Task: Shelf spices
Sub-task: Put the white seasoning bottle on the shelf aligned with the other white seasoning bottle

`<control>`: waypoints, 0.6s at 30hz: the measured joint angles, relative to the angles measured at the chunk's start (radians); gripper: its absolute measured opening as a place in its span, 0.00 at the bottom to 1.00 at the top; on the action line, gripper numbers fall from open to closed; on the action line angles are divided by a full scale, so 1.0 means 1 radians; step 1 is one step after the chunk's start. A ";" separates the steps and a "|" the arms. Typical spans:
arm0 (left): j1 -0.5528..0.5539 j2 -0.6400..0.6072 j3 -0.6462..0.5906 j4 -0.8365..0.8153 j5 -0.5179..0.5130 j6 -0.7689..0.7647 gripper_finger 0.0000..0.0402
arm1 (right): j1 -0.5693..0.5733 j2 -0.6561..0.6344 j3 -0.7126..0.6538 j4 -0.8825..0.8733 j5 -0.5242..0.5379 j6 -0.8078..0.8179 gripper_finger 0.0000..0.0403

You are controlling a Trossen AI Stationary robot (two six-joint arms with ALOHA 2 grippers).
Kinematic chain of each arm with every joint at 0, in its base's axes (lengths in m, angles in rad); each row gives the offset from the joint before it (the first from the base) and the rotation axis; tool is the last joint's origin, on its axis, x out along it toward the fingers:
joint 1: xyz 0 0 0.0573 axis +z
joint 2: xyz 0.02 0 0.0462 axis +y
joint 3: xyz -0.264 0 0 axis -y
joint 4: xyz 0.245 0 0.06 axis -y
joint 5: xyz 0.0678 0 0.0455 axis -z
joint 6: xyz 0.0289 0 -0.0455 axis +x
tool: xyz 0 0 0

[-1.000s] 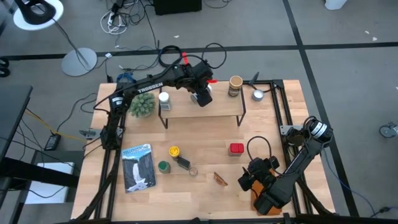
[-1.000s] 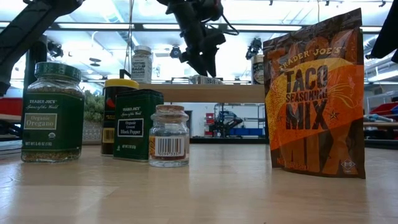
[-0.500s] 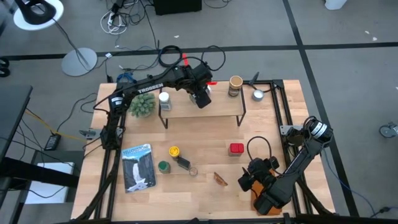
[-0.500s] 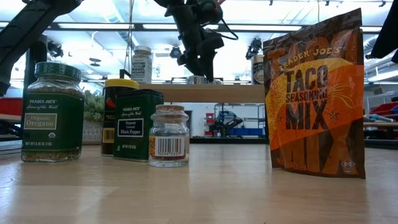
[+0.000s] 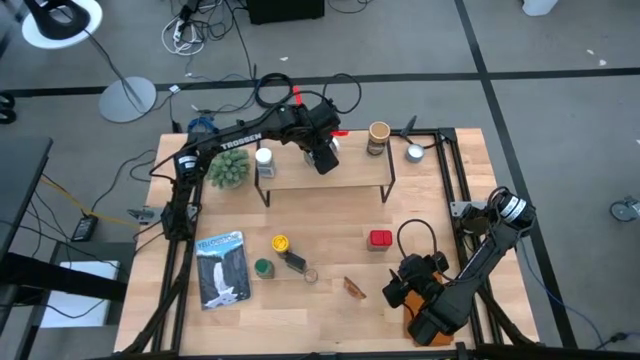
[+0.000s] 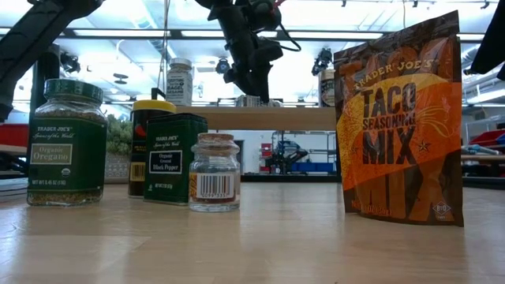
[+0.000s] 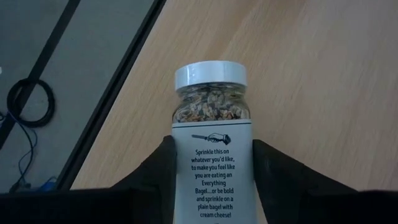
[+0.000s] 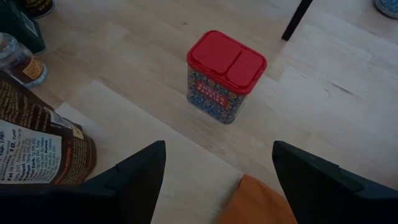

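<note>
My left gripper [image 5: 323, 158] is over the shelf [image 5: 300, 180], shut on a white-lidded jar [image 7: 210, 124] with a printed label. It also shows in the low view [image 6: 254, 83]. A second white-lidded jar [image 5: 264, 160] and a tan cylinder [image 5: 378, 137] stand on the shelf top. A red tin [image 5: 380, 239], a yellow-lidded jar [image 5: 280, 243], a green-lidded jar [image 5: 262, 267], a black box [image 5: 294, 262], a small clear jar [image 5: 311, 274] and a taco seasoning bag [image 5: 354, 287] stand on the table. My right gripper [image 5: 405, 283] is shut on an orange thing at the front right, with the red tin [image 8: 225, 76] ahead of it. My left gripper pinches the jar's labelled body [image 7: 211, 180] between its two fingers, one on each side. The fingers lie along the jar and slant down from above. The jar's lid [image 7: 210, 74] points right along the shelf. Whether the jar touches the shelf, I cannot tell.
A fuzzy green plant ball [image 5: 228, 170] sits left of the shelf and a small silver cup [image 5: 414, 152] right of it. A booklet [image 5: 222, 268] lies at the front left. An orange thing [image 8: 255, 199] is held in my right gripper. Bare wood shows between shelf and tins.
My left gripper has barely moved above the shelf, still shut on the jar.
</note>
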 joint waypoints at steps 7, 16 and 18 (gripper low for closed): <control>-0.003 0.002 0.011 -0.012 0.006 0.003 0.41 | 0.000 0.000 0.000 0.002 0.000 0.000 0.73; -0.050 0.007 0.119 -0.060 0.074 0.004 0.37 | 0.000 0.000 0.000 0.002 0.000 -0.006 0.73; -0.066 0.007 0.133 -0.071 0.073 0.008 0.33 | 0.000 0.000 0.000 0.002 0.000 -0.006 0.73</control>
